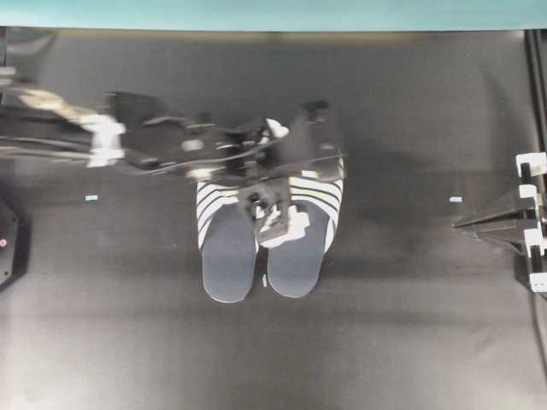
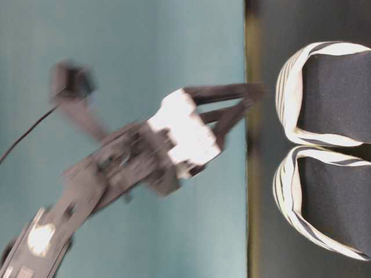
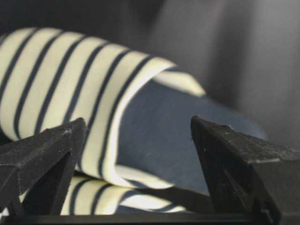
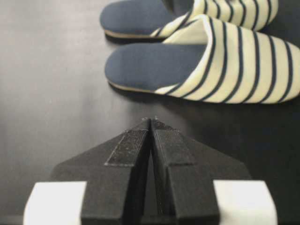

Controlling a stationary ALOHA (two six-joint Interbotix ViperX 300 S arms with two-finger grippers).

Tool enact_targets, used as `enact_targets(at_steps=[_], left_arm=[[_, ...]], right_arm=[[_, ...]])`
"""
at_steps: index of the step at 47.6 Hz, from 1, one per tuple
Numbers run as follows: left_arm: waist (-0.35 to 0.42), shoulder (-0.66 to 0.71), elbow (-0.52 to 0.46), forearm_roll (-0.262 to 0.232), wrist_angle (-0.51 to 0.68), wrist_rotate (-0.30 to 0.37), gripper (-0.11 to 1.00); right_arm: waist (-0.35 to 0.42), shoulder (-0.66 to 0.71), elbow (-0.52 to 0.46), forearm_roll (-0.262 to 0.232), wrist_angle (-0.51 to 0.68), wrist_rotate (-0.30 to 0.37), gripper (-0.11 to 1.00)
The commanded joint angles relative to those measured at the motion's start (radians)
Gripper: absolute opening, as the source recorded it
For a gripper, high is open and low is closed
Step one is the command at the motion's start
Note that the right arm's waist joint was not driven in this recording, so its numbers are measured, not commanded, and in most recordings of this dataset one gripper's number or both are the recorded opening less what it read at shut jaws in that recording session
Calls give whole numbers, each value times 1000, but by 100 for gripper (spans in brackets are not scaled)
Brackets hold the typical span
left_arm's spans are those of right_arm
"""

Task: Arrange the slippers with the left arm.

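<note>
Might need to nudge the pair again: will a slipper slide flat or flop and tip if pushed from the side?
Likely slides flat: each slipper lies low and sole-down on the cloth. The striped toe cover looks like soft fabric, so it may dent under a finger. Probably light; a push could also shift its neighbour alongside.

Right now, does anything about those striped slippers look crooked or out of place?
Nothing stands out. The slippers lie side by side on the dark table, toes pointing the same way, heels roughly level.
</note>
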Motion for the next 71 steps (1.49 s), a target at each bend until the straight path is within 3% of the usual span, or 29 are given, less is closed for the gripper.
enact_targets(at_steps=[1, 17, 28, 47, 71], left_arm=[[-11, -118, 89, 2, -104, 2, 87], [-18, -390, 442, 2, -391, -15, 87], [-41, -506, 574, 2, -508, -15, 87], [-57, -689, 718, 2, -555, -6, 87], [-57, -1031, 887, 2, -538, -14, 87]], right_arm=[[0, 3, -6, 2, -3, 6, 0], [-2, -8, -6, 2, -21, 5, 0], [-2, -9, -8, 2, -37, 5, 0], [-2, -14, -6, -3, -60, -3, 0], [-2, -14, 3, -3, -92, -5, 0]])
